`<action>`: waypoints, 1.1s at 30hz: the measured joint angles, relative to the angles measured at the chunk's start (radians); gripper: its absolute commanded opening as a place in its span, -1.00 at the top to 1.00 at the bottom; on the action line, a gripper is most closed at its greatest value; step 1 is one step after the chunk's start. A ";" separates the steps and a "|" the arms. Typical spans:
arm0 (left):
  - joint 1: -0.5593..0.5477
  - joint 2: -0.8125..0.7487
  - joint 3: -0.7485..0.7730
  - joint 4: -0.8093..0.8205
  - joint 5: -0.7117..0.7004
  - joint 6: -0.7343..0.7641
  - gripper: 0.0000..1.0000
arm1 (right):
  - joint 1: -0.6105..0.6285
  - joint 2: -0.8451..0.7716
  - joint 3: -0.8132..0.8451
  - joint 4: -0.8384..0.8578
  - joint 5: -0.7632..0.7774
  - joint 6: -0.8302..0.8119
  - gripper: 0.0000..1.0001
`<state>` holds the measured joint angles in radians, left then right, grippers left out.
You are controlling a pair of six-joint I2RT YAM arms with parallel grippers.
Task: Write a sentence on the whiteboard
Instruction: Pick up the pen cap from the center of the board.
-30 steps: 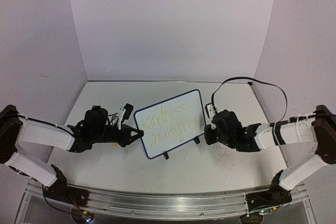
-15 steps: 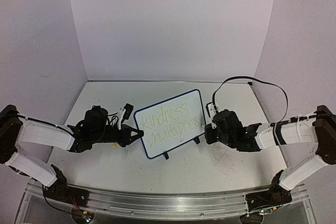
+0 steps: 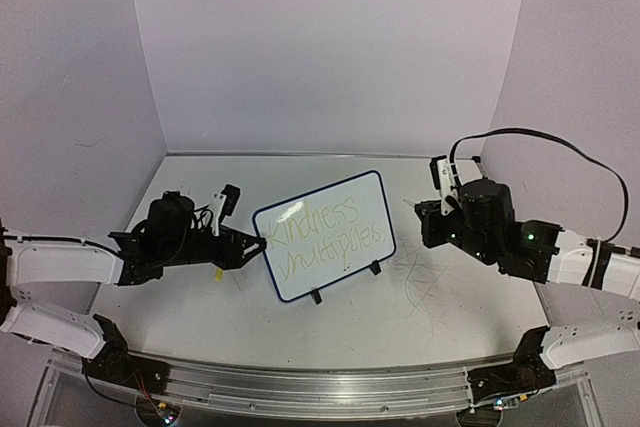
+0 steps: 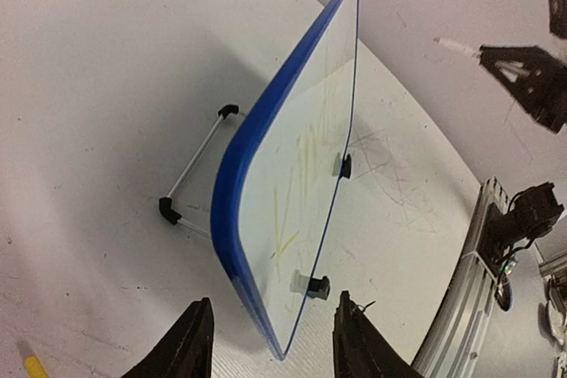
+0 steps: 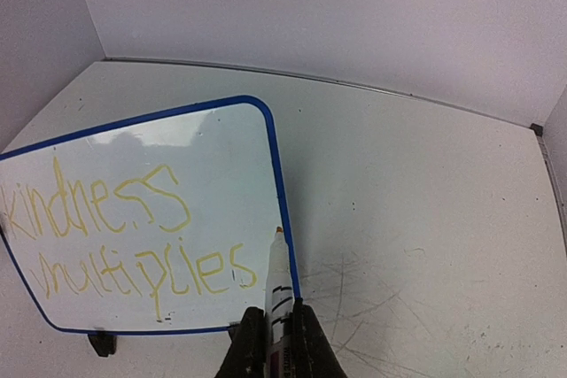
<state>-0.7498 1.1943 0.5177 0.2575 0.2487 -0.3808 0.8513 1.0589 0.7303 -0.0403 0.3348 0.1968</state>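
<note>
The whiteboard (image 3: 330, 277) stands tilted on black wire feet at mid-table, blue-framed. The sentence (image 3: 325, 232) in yellow-green reads roughly "Kindness multiplies" in two slanted lines; it also shows in the right wrist view (image 5: 115, 236). My left gripper (image 3: 260, 245) is open at the board's left edge; in its wrist view (image 4: 270, 347) the jaws straddle the board's lower corner (image 4: 232, 219) without touching it. My right gripper (image 3: 428, 222) is right of the board, apart from it, shut on a white marker (image 5: 279, 285) whose tip points at the board's right frame (image 5: 282, 219).
Grey scratch marks (image 3: 420, 282) cover the table right of the board. A small yellow piece (image 3: 215, 273) lies under the left arm, also in the left wrist view (image 4: 32, 366). A metal rail (image 3: 300, 387) runs along the near edge. A black cable (image 3: 540, 137) loops over the right arm.
</note>
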 measured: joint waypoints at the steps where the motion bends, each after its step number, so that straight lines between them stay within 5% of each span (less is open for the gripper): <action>1: 0.000 -0.039 0.008 -0.028 -0.014 -0.016 0.00 | 0.000 0.003 0.001 -0.005 -0.001 -0.010 1.00; 4: 0.000 -0.146 0.027 -0.127 -0.064 -0.071 -0.31 | 0.000 0.008 0.013 -0.014 -0.013 -0.043 1.00; 8: 0.000 -0.204 0.078 -0.349 -0.174 -0.198 -0.40 | 0.000 0.008 0.051 -0.012 -0.036 -0.080 1.00; 18: 0.000 0.062 0.160 -0.678 -0.338 -0.347 -0.03 | 0.000 0.014 0.084 -0.006 -0.108 -0.118 1.00; 33: 0.027 0.370 0.277 -0.704 -0.466 -0.287 0.07 | 0.000 0.012 0.084 -0.008 -0.145 -0.124 1.00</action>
<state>-0.7225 1.5648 0.7947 -0.4461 -0.2175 -0.6680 0.8513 1.0710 0.8146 -0.0479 0.1898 0.0731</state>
